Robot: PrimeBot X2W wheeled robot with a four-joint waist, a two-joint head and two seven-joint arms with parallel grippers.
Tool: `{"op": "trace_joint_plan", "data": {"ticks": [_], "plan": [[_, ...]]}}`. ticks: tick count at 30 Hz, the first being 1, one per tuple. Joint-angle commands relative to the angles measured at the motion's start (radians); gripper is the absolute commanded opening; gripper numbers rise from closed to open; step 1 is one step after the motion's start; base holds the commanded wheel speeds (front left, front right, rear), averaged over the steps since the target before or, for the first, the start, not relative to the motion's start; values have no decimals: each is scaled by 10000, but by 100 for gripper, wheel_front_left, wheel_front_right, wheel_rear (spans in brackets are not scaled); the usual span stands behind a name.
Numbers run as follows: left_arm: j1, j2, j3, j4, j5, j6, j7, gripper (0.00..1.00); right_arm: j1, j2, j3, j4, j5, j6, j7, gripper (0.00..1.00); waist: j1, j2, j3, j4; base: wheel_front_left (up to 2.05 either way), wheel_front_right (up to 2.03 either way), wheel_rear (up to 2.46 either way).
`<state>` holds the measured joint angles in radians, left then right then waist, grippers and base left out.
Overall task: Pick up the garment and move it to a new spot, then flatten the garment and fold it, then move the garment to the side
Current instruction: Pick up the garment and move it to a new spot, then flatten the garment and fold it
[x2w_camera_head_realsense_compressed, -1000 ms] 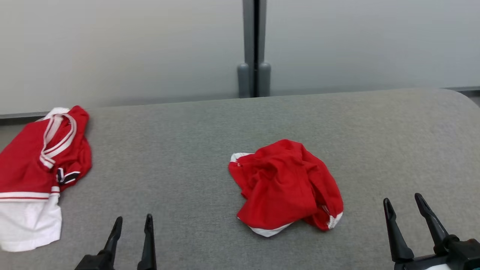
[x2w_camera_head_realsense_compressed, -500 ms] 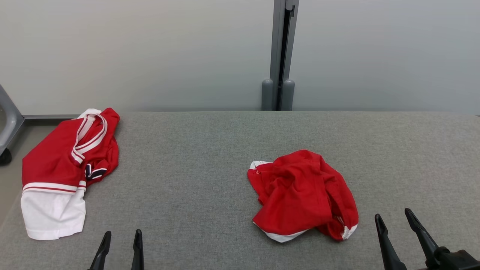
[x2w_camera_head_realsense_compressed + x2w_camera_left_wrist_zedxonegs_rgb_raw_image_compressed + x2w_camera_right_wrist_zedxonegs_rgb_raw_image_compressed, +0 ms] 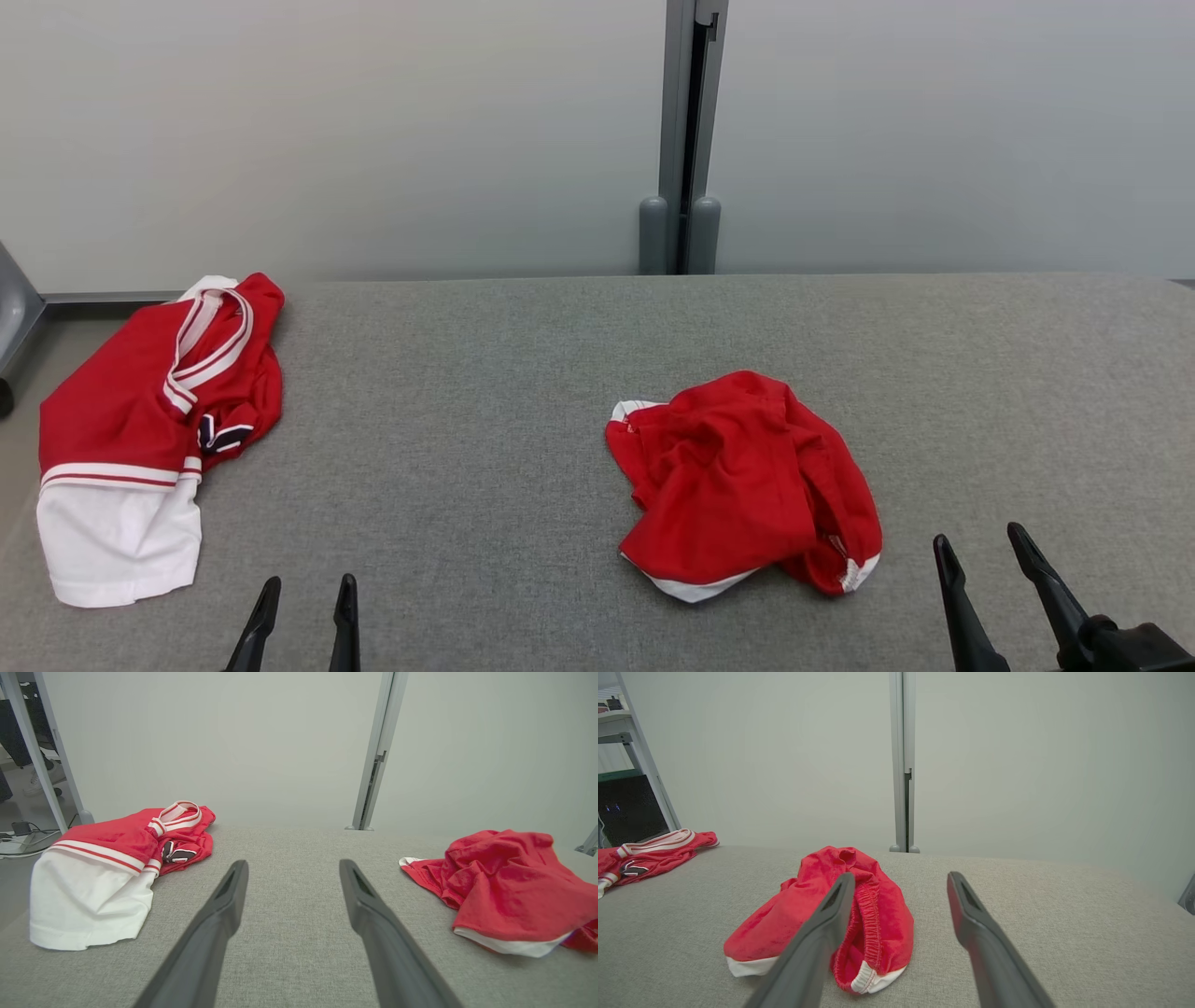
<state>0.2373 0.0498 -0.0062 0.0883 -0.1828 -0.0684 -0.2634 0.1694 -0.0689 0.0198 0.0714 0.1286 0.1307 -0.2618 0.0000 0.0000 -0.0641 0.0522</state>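
Note:
A crumpled red garment point(image 3: 742, 481) with white trim lies in a heap on the grey cloth-covered table point(image 3: 467, 392), a little right of centre. It also appears in the left wrist view as the garment point(image 3: 509, 891) at the right, and in the right wrist view as the garment point(image 3: 784, 919) just ahead and left of my fingers. My left gripper point(image 3: 309, 583) stands open at the lower left over bare table, well apart from the heap. My right gripper point(image 3: 977, 537) is open at the lower right, just right of the heap and not touching it. Both hold nothing.
A second garment point(image 3: 131, 411), red with a white lower part and striped collar, lies at the table's left edge. A pale partition wall with a grey post point(image 3: 680, 140) stands behind the table's far edge. Bare table stretches between the two garments.
The whole head picture has shifted, so the camera moved. Both garments lie as before, and both grippers stay open near the bottom edge.

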Motion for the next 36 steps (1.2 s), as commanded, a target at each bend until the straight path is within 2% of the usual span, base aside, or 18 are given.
{"op": "trace_joint_plan", "data": {"ticks": [1, 18, 22, 28, 31, 32, 36], "plan": [[-180, 20, 33, 22, 75, -27, -19, 100, -51, -7, -13, 11, 61, 1, -50, 100, 0, 0, 12, -26, 0, 0, 0], [-139, 19, -91, 157, -76, 52, -19, 100, -108, -7, 22, 88, 51, 1, -50, 100, 0, 0, -48, -301, 0, 0, 0], [-389, 14, -413, 121, -65, -65, -19, 100, -158, -35, 70, 81, 84, 1, -50, 100, 0, 0, 8, -404, 0, 0, 0], [-1337, 16, -2267, 32, -396, -373, -13, 100, -353, -157, 78, -20, 41, 1, -50, 100, 0, 0, 179, -924, 0, 0, 0], [-2056, 19, -3581, 216, -731, -470, 453, 100, -449, -212, -40, -116, 22, 1, -50, 100, 0, 0, 359, -1323, 0, 0, 0], [-2056, 19, -3581, 216, -731, -470, 453, 100, -449, -212, -40, -116, 22, 1, -50, 100, 0, 0, 359, -1323, 0, 0, 0], [-3089, 27, -5248, 613, -1140, -528, 1129, 100, -623, -189, -222, -176, 49, 1, -50, 100, 0, 0, 683, -1949, 0, 0, 0]]}}
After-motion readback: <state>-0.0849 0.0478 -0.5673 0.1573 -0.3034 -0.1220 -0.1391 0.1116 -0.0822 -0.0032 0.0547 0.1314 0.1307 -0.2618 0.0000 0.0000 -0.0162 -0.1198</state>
